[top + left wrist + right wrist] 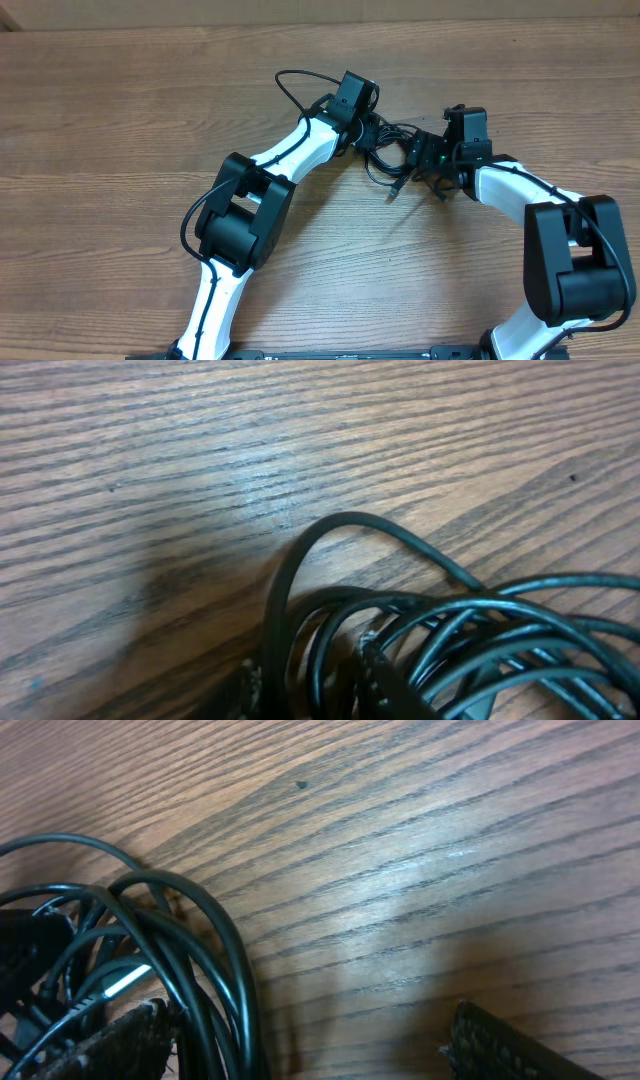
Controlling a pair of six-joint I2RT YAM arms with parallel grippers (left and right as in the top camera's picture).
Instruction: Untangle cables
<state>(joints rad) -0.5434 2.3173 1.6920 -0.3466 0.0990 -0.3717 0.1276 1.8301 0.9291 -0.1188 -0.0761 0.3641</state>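
Cables (388,152) bunched on worktop (120,100) between both claws. Right claw (300,1048) spread, alongside the bundle. Left claw (312,672) straddles strands, grip unreadable.

a wooden table (120,120) with dark grain fills every view, soft light glaring off it.
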